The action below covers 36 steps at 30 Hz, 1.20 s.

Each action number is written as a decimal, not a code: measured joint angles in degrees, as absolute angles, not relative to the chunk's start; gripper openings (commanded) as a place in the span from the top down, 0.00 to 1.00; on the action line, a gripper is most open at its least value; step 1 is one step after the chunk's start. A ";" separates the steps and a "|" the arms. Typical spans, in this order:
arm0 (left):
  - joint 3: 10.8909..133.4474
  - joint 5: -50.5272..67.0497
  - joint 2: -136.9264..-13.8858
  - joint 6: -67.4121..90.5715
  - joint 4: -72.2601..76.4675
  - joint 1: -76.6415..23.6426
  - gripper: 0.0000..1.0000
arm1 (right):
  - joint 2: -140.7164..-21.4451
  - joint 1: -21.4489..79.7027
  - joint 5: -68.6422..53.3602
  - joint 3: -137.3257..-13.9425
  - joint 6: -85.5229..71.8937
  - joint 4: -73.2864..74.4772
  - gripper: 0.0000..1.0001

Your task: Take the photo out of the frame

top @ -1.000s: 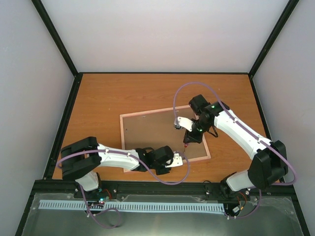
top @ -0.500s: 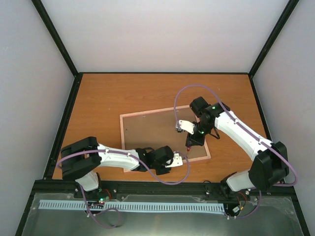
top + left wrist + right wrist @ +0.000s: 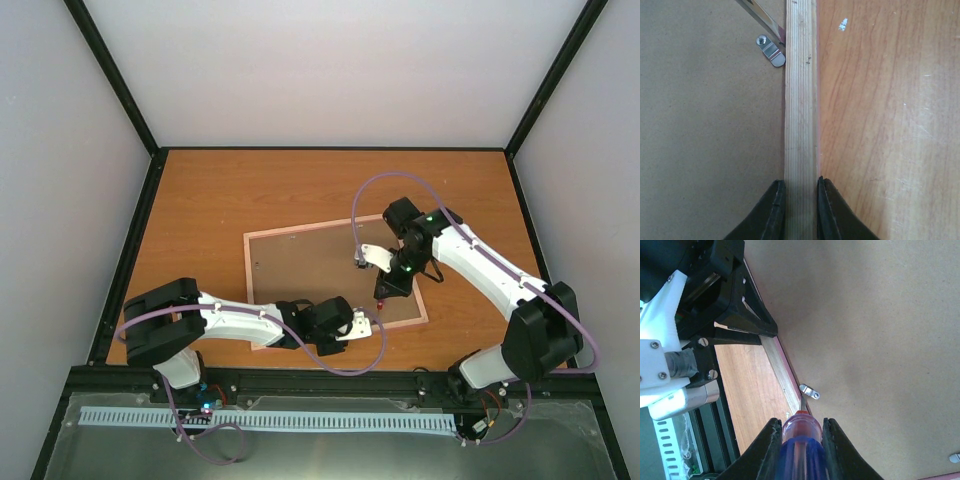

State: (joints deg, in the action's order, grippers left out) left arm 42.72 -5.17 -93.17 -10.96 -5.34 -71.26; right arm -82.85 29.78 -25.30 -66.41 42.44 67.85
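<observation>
We see the left gripper [image 3: 799,182] low at the near edge of the frame [image 3: 300,268]. Its 2 fingers [image 3: 774,210] are set narrow and pinch the near wooden rail, 1 on the board side and 1 on the table side, both touching the rail.

The frame lies flat and back up on the wooden table [image 3: 200,200], slightly rotated, with a pink border. Its brown board back [image 3: 705,130] faces up. The photo is hidden under the board, and we cannot see it in any view.

Further along the same rail, near the left fingers, 1 small metal turn clip [image 3: 771,50] lies on the board, angled, with 1 end against the rail's inner edge.

The right arm reaches in from the right, over the frame's near right part. The right gripper [image 3: 800,427] is clamped on the screwdriver [image 3: 801,450], 1 finger on each side of the handle, which is blue-purple with a red collar. The tool points steeply down at the board. Its thin blade comes down just beside the clip, at the rail end, and we cannot tell whether it touches the clip or only the board.

A 2nd clip [image 3: 954,458] shows at the far right edge of the right wrist view, well apart from the blade.
</observation>
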 measured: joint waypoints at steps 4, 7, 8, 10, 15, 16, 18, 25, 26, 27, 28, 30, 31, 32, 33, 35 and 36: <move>42.76 -5.17 -93.17 -10.96 -5.39 -71.26 0.96 | -82.89 29.78 -24.99 -66.43 41.54 67.57 0.97; 42.76 -5.17 -93.17 -10.96 -5.41 -71.26 0.96 | -82.89 29.78 -24.60 -66.46 40.71 67.46 0.97; 42.78 -5.17 -93.19 -10.96 -5.41 -71.26 0.96 | -82.89 29.78 -24.47 -66.50 40.45 67.46 0.97; 42.83 -5.26 -93.27 -10.96 -5.39 -71.26 0.96 | -82.91 29.78 -24.14 -66.70 39.81 67.44 0.97; 43.16 -6.02 -93.71 -10.90 -5.06 -71.26 0.96 | -83.55 29.89 -22.85 -67.83 38.04 66.96 0.97; 43.16 -6.15 -93.76 -10.87 -4.99 -71.26 0.96 | -83.64 29.89 -22.74 -68.01 37.67 66.85 0.97; 43.16 -6.44 -93.80 -10.87 -4.93 -71.24 0.96 | -83.74 29.89 -22.70 -68.18 37.01 66.65 0.97; 43.16 -6.61 -93.82 -10.85 -4.91 -71.26 0.96 | -83.96 29.82 -22.90 -69.30 36.12 65.84 0.97; 43.16 -6.61 -93.82 -10.85 -4.91 -71.26 0.96 | -83.96 29.82 -22.94 -69.43 36.14 65.01 0.97; 43.16 -6.63 -93.82 -10.85 -4.91 -71.26 0.96 | -84.09 29.82 -22.96 -69.80 36.14 64.05 0.97; 43.16 -6.63 -93.82 -10.85 -4.91 -71.26 0.96 | -84.31 29.78 -23.03 -70.28 36.14 63.18 0.97; 43.20 -6.66 -93.86 -10.85 -4.91 -71.26 0.96 | -84.82 29.76 -23.14 -71.05 36.12 62.11 0.97; 43.24 -6.66 -93.89 -10.85 -4.95 -71.26 0.96 | -85.10 29.76 -23.14 -71.42 36.12 61.54 0.97; 43.24 -6.66 -93.89 -10.85 -4.95 -71.26 0.96 | -85.30 29.76 -23.11 -71.68 36.07 61.14 0.97; 43.24 -6.66 -93.91 -10.85 -4.95 -71.26 0.96 | -85.43 29.76 -23.11 -71.88 36.01 60.73 0.97; 43.24 -6.68 -93.91 -10.85 -4.95 -71.26 0.96 | -85.47 29.76 -23.11 -72.18 35.92 60.38 0.97; 43.24 -6.68 -93.91 -10.85 -4.95 -71.26 0.96 | -85.47 29.69 -23.11 -72.42 35.90 60.40 0.97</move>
